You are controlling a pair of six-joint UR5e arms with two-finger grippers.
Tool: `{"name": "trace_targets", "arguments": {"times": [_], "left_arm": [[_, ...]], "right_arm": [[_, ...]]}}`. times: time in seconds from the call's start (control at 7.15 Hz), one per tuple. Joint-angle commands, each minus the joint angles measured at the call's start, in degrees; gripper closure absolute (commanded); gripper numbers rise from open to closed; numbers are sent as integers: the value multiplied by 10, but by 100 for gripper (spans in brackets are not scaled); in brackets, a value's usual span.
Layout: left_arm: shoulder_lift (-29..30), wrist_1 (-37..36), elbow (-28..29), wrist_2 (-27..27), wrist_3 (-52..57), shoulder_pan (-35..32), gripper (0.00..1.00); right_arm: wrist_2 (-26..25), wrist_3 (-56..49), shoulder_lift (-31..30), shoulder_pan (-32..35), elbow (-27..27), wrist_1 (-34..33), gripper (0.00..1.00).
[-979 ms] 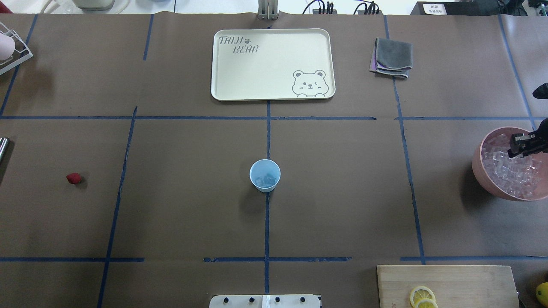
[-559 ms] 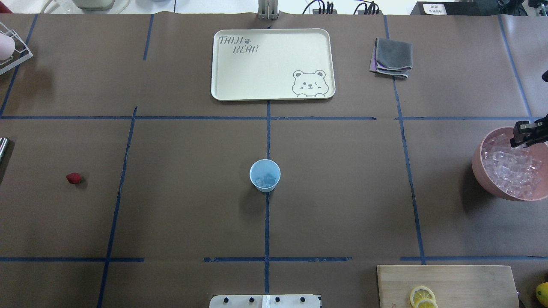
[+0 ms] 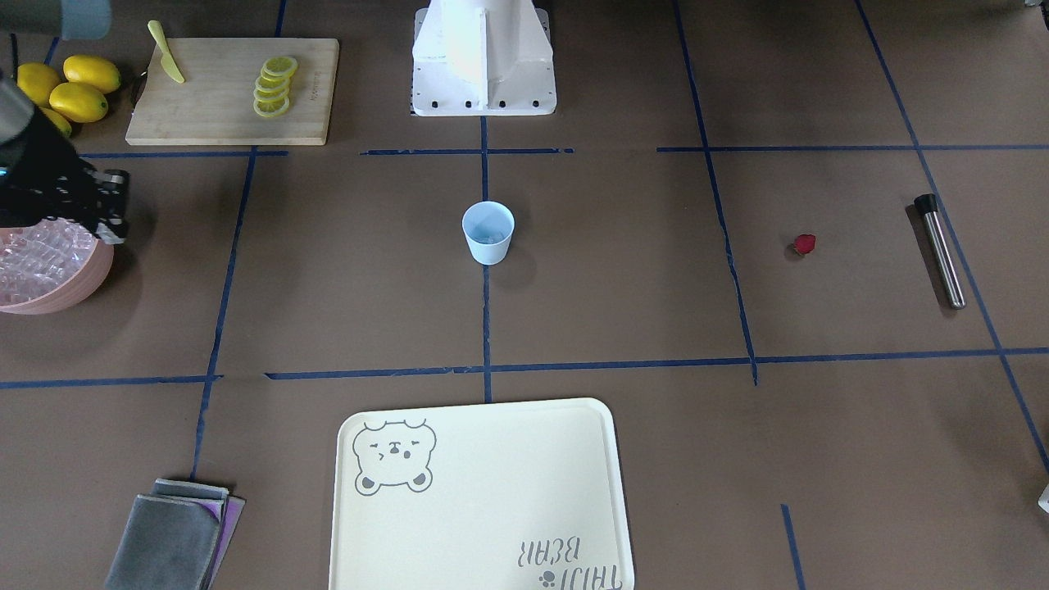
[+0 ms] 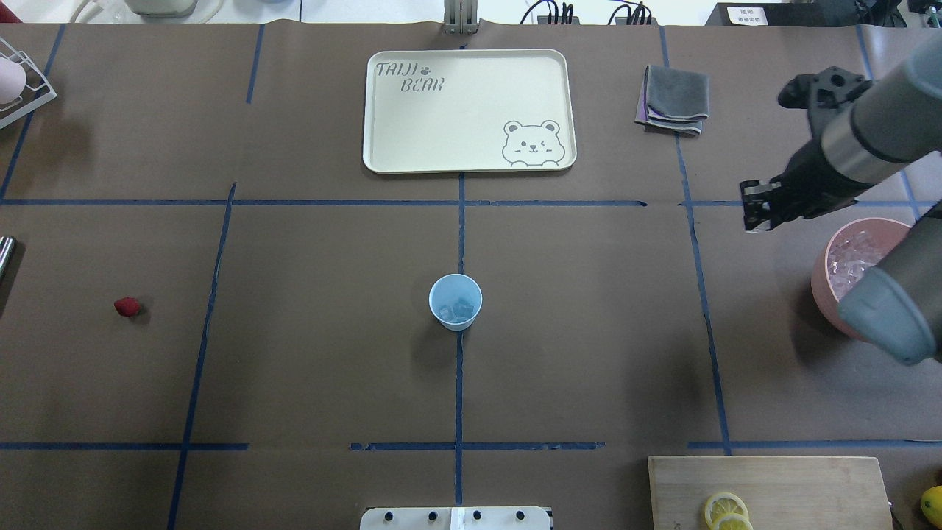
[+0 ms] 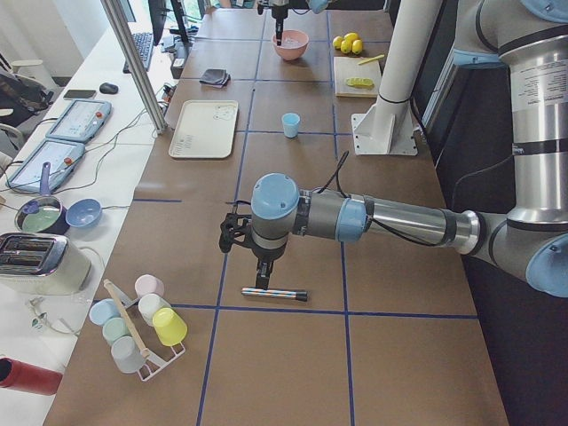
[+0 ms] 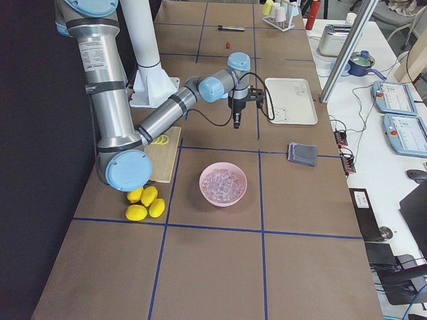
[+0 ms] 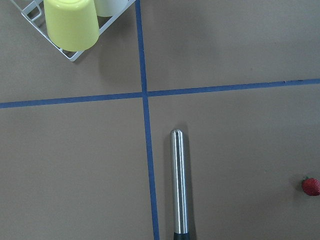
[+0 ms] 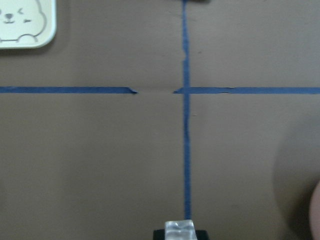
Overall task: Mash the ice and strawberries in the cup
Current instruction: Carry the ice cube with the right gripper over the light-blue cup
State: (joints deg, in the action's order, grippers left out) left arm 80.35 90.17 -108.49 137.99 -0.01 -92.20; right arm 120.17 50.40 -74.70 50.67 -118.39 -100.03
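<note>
Overhead view: right gripper [image 4: 754, 208] hangs at right-middle of frame, off the upper-left side of the pink bowl [image 4: 818, 276], over bare table near a crossing of blue tape lines. It is clenched on one ice cube [image 8: 180, 230]; the right wrist view shows the clear block pinched between dark fingers at bottom centre. More ice [image 6: 223, 185] sits heaped in the bowl. Pale blue cup [image 4: 455, 302] stands upright at centre of the overhead frame, on the middle tape line and well apart from the right gripper. A few clear cubes lie in its bottom. Red strawberry [image 4: 126, 307] lies on the table at middle left of the same frame, alone, well apart from the cup. The left gripper [image 5: 264, 272] shows only in the side view, pointing down just above a steel rod [image 5: 275, 292] that lies flat on the table; its fingers are spread wide. In the left wrist view the rod runs up from bottom centre and the strawberry is at the lower right edge. Cream tray [image 4: 456, 118] at top centre of the overhead frame, folded grey cloth [image 4: 673, 96] to its right.
</note>
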Motion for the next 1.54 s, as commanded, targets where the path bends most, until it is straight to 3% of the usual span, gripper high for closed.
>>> {"name": "trace_targets", "arguments": {"times": [0.0, 0.42, 0.84, 1.4], "left_arm": [[1, 0, 5, -1, 1, 0, 0], [0, 1, 8, -4, 1, 0, 0], [0, 1, 9, -4, 2, 0, 0], [0, 1, 8, -4, 2, 0, 0]], "right_arm": [[-55, 93, 112, -113, 8, -55, 100], [-111, 185, 236, -197, 86, -60, 100], [-132, 204, 328, -233, 192, -59, 100], [-140, 204, 345, -239, 227, -55, 100]]}}
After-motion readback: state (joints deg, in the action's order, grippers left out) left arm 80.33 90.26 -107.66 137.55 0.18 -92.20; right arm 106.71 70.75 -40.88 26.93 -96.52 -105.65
